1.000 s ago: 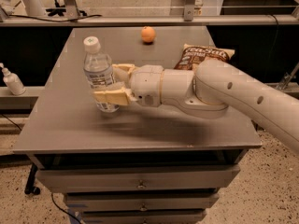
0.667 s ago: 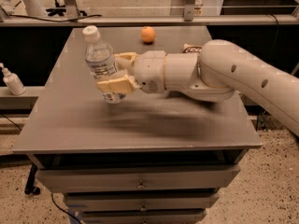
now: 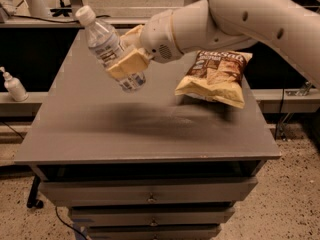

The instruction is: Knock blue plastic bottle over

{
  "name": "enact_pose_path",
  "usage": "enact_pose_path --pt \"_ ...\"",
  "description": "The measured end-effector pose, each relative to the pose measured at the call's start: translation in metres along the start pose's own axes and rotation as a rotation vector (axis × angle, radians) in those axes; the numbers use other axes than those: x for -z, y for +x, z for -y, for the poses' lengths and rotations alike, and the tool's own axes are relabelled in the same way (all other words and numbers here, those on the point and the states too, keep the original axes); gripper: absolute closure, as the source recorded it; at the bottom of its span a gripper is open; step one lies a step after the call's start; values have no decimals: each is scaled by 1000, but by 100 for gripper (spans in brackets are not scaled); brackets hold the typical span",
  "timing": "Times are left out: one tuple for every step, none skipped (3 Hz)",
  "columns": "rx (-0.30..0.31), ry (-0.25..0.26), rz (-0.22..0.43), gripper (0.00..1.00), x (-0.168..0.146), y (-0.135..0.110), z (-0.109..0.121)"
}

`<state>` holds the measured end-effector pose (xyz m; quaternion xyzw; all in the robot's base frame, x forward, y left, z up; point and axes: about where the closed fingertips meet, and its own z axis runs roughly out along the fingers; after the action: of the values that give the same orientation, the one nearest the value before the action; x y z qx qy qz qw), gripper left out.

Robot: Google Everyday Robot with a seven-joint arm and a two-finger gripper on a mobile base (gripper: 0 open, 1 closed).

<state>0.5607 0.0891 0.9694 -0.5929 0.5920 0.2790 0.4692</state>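
Gripper (image 3: pixel 120 54) is up over the far-left part of the grey table (image 3: pixel 150 139), and I can see it clenched around the blue plastic bottle (image 3: pixel 104 41). One tan finger (image 3: pixel 127 64) crosses the near side of the bottle at its lower half, and I can just see the other finger behind the bottle on the far side. The bottle is clamped between them and tilted, with its white cap (image 3: pixel 85 15) pointing up and to the left of the gripper and its base down and to the right. The printed label shows just above the near finger. From what I see, the base hangs clear of the tabletop, and a soft dark shadow (image 3: pixel 145 116) lies on the surface below and slightly to the right of the gripper.

The white arm (image 3: pixel 260 14) reaches in from the upper right, its wrist right behind the gripper. To the right of the gripper, past the wrist, a chip bag (image 3: pixel 215 76) lies on the table, well apart from the bottle. Far off to the left of the gripper and lower down, off the table, a small white pump bottle (image 3: pixel 14 86) stands on a ledge. Below the tabletop I see the drawers (image 3: pixel 150 196).
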Motion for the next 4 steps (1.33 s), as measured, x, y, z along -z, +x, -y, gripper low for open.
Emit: enact_pose_path --pt "2 -31 -199 100 -5 9 11" --pt "20 -62 -404 100 -13 23 2" --pt "50 -59 -593 100 -9 45 -11" --pt "69 -34 -757 100 -1 75 -22"
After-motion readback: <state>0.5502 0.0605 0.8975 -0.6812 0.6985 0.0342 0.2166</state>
